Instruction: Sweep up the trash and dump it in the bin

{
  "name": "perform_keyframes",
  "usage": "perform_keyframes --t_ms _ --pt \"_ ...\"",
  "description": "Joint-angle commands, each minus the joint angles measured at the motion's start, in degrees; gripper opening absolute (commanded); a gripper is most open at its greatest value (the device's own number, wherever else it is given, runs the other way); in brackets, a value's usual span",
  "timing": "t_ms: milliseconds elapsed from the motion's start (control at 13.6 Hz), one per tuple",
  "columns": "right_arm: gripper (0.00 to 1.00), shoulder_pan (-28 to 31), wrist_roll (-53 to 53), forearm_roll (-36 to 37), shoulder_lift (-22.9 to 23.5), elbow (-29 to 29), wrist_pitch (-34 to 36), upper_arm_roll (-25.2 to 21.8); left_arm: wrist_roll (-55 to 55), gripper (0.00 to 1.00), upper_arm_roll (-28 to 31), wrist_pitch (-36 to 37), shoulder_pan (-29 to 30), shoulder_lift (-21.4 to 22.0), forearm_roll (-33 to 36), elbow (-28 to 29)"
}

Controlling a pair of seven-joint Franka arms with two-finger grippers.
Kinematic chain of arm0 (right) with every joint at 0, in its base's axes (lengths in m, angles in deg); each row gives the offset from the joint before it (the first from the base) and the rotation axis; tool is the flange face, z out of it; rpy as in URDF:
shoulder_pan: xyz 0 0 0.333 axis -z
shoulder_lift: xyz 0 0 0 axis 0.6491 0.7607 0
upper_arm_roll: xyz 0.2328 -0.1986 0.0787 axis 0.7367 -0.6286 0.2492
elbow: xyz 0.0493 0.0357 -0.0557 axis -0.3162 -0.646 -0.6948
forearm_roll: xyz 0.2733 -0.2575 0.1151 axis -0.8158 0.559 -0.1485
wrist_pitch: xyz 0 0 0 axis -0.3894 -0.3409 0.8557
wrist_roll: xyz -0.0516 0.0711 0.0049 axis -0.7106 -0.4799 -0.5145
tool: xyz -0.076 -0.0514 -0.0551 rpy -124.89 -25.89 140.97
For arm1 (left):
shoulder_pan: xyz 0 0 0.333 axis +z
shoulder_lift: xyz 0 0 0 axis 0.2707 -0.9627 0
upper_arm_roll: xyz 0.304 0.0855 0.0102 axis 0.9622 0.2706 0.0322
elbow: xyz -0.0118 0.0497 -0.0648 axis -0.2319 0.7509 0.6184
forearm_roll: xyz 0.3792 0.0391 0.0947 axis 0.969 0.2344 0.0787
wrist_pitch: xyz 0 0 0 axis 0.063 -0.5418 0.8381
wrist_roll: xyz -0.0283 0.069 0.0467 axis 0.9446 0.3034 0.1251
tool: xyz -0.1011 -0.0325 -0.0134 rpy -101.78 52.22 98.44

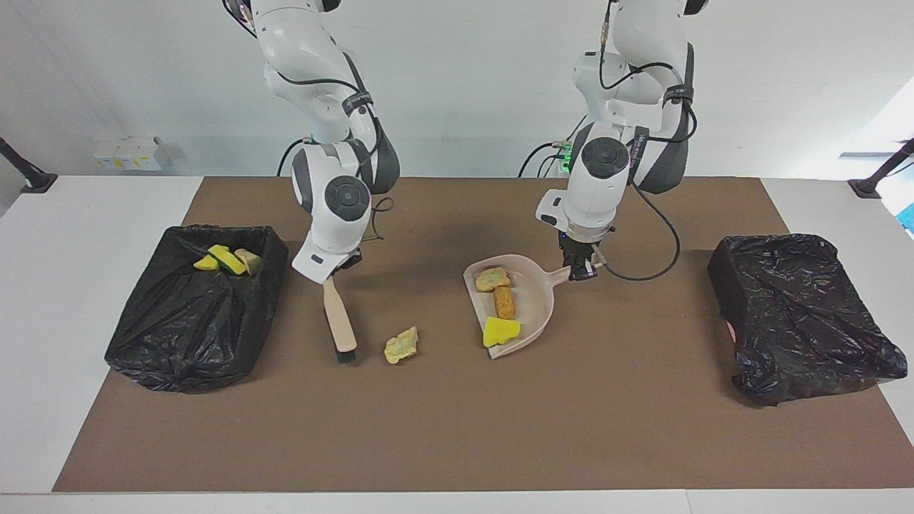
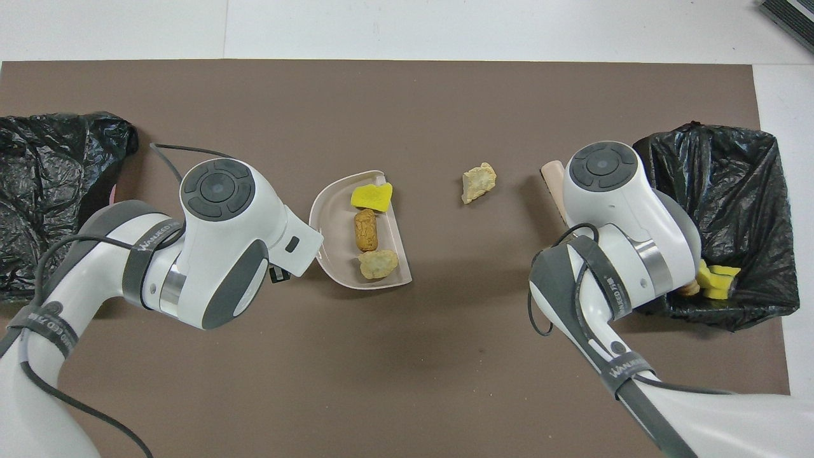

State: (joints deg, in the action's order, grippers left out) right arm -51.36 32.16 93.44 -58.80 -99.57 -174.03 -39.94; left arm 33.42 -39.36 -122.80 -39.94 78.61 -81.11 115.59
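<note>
Sweeping step in hand: right end effector (image 1: 341, 263) grips the brush (image 1: 340, 325) beside the loose chunk (image 1: 401, 345). Left end effector (image 1: 583, 268) clamps the dustpan (image 1: 537, 300) handle. Next move, as judged: stroke the chunk into the pan.

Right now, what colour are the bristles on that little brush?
Black, on the brush with its pale beige handle; the facing view shows them best.

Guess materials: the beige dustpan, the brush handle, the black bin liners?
Beige scoop-shaped dustpan: looks like moulded plastic, smooth matte, with a thin, even rim. Pale brush handle: unfinished wood or wood-coloured plastic, cannot tell which; its bristle tip is dark. Black bin liners: thin plastic film, glossy, crumpled into many creases with highlights.
</note>
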Motion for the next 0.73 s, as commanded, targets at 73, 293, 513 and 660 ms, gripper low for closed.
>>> perform_keyframes --t_ms 73,293,513,660 --pt "0.0 -4.8 1.7 -6.6 5.1 6.7 0.5 0.5 0.9 0.0 -0.4 -1.1 1.2 0.9 0.4 0.6" --pt "0.0 -8.5 9.8 -10.3 7.0 8.7 -0.5 0.8 0.8 0.0 -0.4 -0.8 1.3 1.0 0.4 0.7" --pt "0.0 -12.8 10.9 -16.8 6.8 8.8 -2.1 0.8 0.8 0.0 -0.4 -1.0 1.4 0.9 0.4 0.6" --pt "0.0 -15.5 11.5 -18.1 6.3 8.3 -5.6 1.5 0.7 0.0 -0.4 -1.0 1.5 0.9 0.4 0.6"
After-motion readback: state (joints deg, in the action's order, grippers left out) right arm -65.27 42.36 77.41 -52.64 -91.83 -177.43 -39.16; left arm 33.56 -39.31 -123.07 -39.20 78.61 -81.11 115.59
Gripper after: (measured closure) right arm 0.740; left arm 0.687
